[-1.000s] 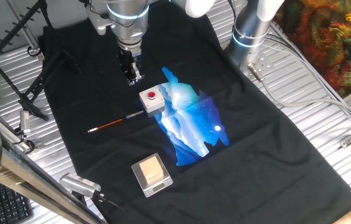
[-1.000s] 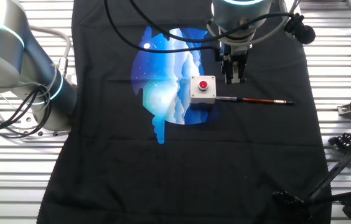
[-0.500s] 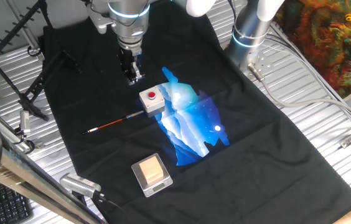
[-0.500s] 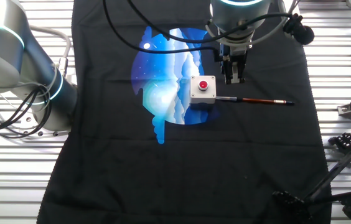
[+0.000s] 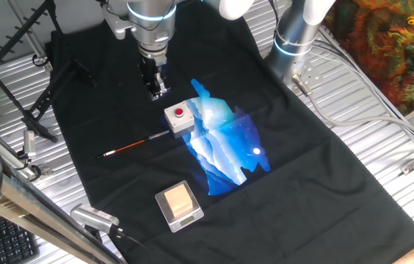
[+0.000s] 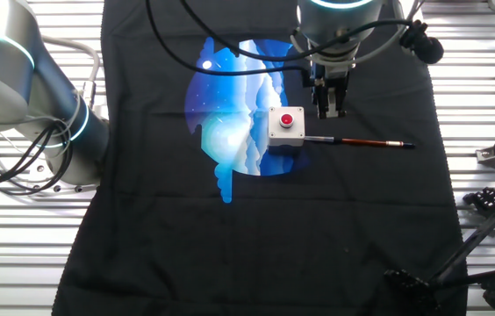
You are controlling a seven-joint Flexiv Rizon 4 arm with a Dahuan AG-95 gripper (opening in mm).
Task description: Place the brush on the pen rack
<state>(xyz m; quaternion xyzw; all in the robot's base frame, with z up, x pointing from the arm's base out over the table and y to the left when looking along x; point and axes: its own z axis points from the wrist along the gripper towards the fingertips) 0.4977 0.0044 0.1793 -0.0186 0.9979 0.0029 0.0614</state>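
Brush (image 5: 135, 144) placement is not yet under way; I list the hazards from the largest item to the smallest.

1. Black cloth (image 5: 324, 183) covers the table under everything. If I bring the fingers down too far they could snag or bunch it and shift the brush before I close.
2. Pen rack (image 5: 16, 70) stands at the table edge, well apart from the brush, partly off the cloth. It is thin, dark and hard to read against the background. I judge a misjudged approach could knock it or drop the brush between its teeth and legs.
3. Gripper (image 6: 328, 109) hangs just above and beside the button box, empty; I cannot tell the exact gap between its fingers, if there is any. It is not over the handle, so a grasp where it is would catch nothing.
4. Button box (image 6: 286, 125) sits against one end of the brush, touching or nearly so. A grasp near that end risks striking the box.
5. The brush lies flat on the cloth, its handle reaching away from the box. It is slim and low, so I expect it could roll or pivot out of a grip taken off-centre.
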